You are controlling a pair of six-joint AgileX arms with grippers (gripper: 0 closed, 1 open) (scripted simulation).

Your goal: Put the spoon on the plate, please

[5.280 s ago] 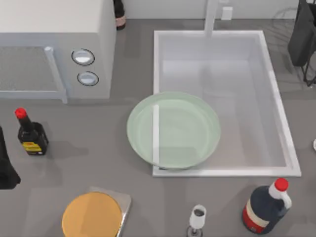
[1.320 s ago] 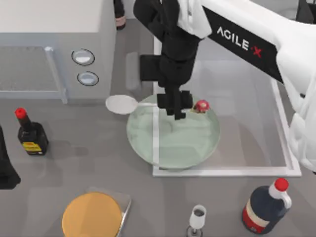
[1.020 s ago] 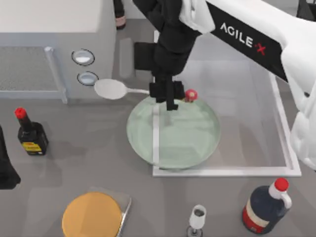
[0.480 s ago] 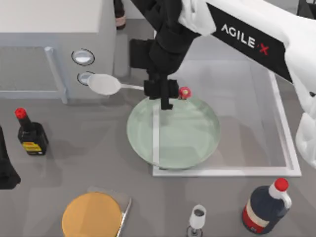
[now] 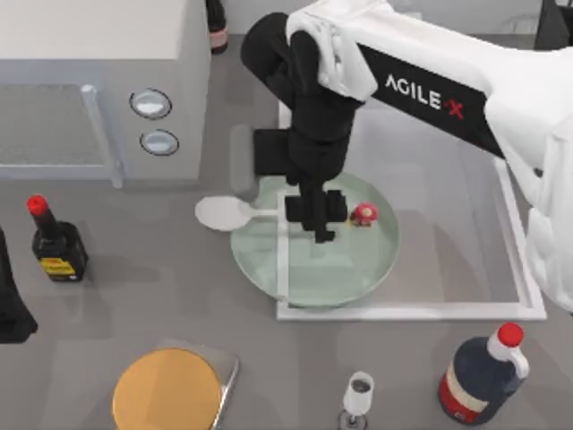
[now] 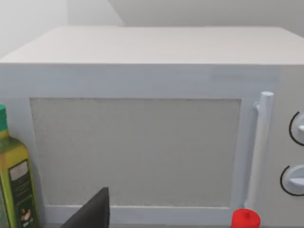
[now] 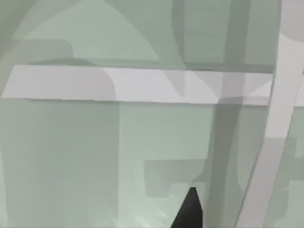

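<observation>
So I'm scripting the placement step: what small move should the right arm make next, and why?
Probably shift toward the plate's centre before releasing: the right gripper holds the spoon by its handle, but the bowl overhangs the plate's left rim.

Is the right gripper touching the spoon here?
Touching. In the top view the right gripper sits clamped across the spoon handle, bowl and red end sticking out either side, above the plate.

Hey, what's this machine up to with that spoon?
The right arm's gripper is shut on the white spoon, holding it by the thin handle over the pale green plate. The spoon's bowl sticks out past the plate's left rim, while its red ornament sits above the plate. The left arm is parked at the table's left side, facing the microwave.
</observation>
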